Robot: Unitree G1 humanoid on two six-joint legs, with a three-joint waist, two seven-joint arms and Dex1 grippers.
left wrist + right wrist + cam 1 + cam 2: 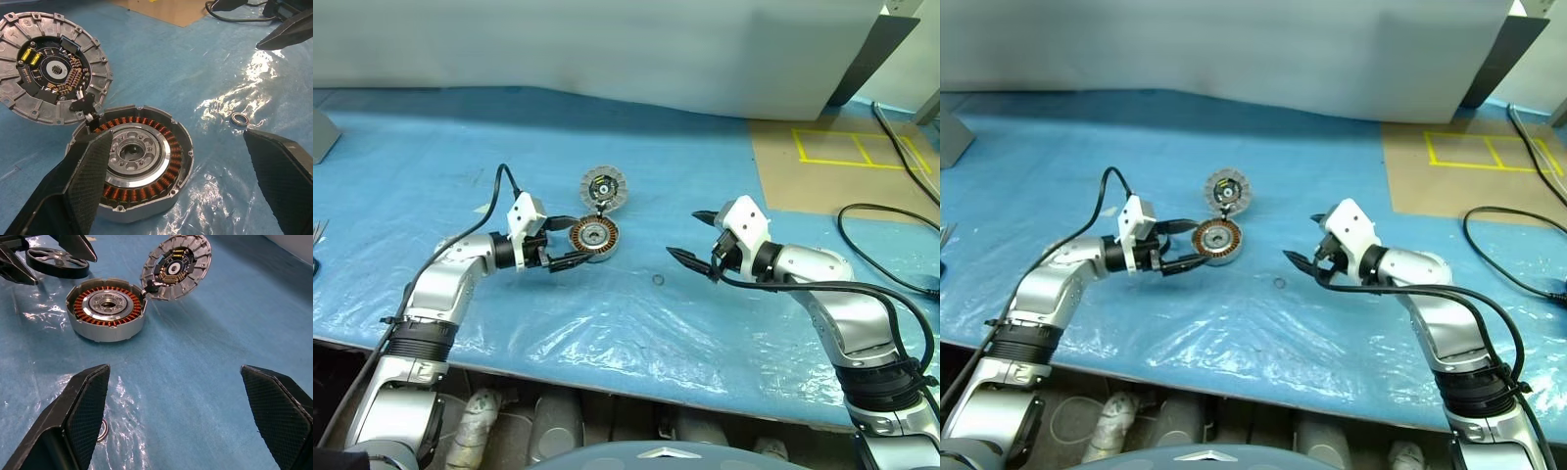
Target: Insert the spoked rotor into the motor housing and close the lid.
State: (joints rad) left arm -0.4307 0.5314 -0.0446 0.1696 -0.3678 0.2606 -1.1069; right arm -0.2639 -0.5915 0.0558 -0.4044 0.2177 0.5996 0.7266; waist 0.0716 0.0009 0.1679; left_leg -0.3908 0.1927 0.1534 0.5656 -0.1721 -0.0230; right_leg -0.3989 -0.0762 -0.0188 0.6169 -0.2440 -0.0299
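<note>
We see the motor housing [594,237] on the blue tabletop [431,166], its lid [603,186] swung open behind it. Our left tool [564,243], fingers apart, sits just beside the housing. Our right tool [693,240] hangs spread wide and empty, well apart from the housing, near a small washer [658,281].

Blue plastic-covered table [431,147]: motor housing [594,237], hinged lid [603,187], small ring [658,281], possibly a washer

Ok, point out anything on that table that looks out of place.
One thing: a small loose ring lies alone on the blue sheet, apart from the motor housing and off to its right. It looks like a stray part. The lid lies open behind the housing, which fits the job.
</note>
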